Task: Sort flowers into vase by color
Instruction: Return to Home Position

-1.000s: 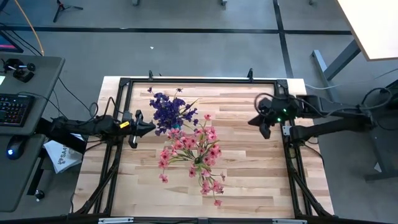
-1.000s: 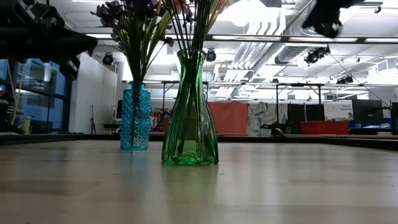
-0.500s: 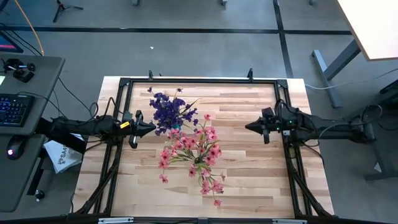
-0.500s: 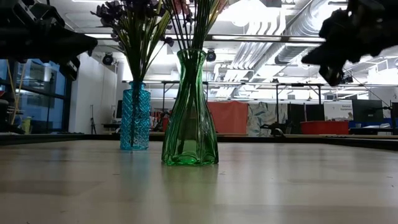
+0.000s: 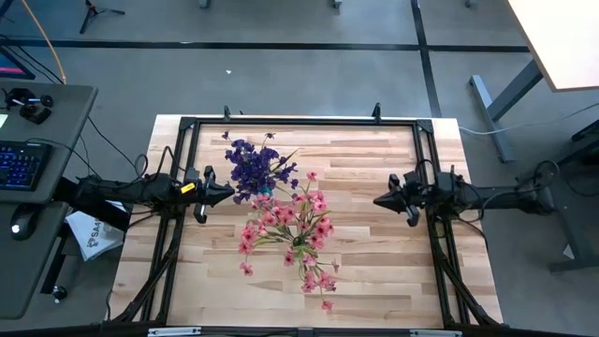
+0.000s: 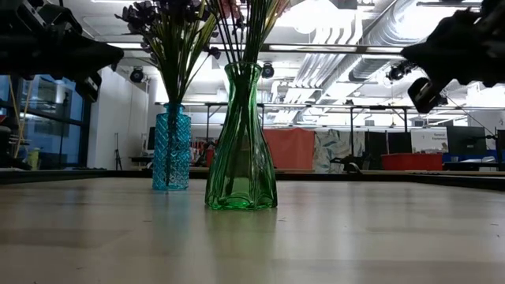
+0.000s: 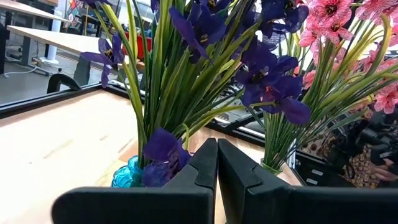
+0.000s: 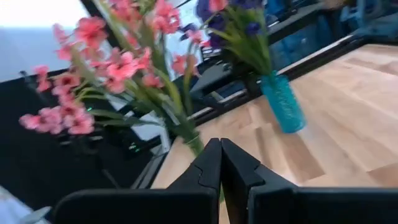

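Purple flowers [image 5: 255, 167] stand with their stems in a blue vase [image 6: 171, 150] at the table's far left of middle. Pink flowers [image 5: 295, 229] stand in a taller green vase [image 6: 241, 142] nearer the middle. My left gripper [image 5: 231, 192] hovers shut and level at the table's left side, pointing at the purple flowers [image 7: 205, 37]. My right gripper [image 5: 377, 200] hovers shut and level at the right side, pointing toward the pink flowers [image 8: 118, 62]. Neither gripper holds anything.
A black metal frame [image 5: 299, 122] runs around the wooden tabletop. Bare wood lies between each gripper and the vases and along the near edge [image 6: 316, 244]. A side desk with a keyboard [image 5: 19, 164] stands beyond the left edge.
My right gripper has sunk a little, still high above the table's right side, and has tipped from slanting downward to level. It has stayed shut. The vases and flowers have not moved.
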### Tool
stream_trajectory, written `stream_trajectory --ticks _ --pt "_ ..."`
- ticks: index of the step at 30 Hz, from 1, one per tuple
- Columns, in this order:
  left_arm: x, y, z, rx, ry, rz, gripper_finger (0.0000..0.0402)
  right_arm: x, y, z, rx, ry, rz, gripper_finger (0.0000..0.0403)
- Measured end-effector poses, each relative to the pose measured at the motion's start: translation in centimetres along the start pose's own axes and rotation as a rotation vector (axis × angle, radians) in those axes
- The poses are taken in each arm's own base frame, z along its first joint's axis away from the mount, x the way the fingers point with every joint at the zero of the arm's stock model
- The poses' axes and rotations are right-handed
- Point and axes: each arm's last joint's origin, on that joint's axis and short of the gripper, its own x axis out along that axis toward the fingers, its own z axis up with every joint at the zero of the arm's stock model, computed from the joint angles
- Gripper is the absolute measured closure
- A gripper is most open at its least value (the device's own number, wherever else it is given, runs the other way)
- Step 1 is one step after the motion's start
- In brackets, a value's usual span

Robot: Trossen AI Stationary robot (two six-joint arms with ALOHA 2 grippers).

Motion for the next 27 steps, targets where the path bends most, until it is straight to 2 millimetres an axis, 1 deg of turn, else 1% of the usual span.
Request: stream_trajectory --ticks 7,13,17,27 --pt "0.0 0.0 0.0 0.0 0.0 0.0 0.0401 0.0 1.1 -0.5 -0.033 0.034 0.081 0.0403" --pt "0.0 0.0 0.0 0.0 0.0 0.0 0.0401 0.0 1.0 -0.9 -0.226 0.067 0.063 0.0403" --pt "0.0 0.0 0.0 0.0 0.0 0.0 0.0401 0.0 0.8 -1.2 -0.305 0.095 0.054 0.0403" --pt "0.0 0.0 0.0 0.0 0.0 0.0 0.0401 -0.1 0.7 -1.5 -0.299 0.131 0.04 0.0403"
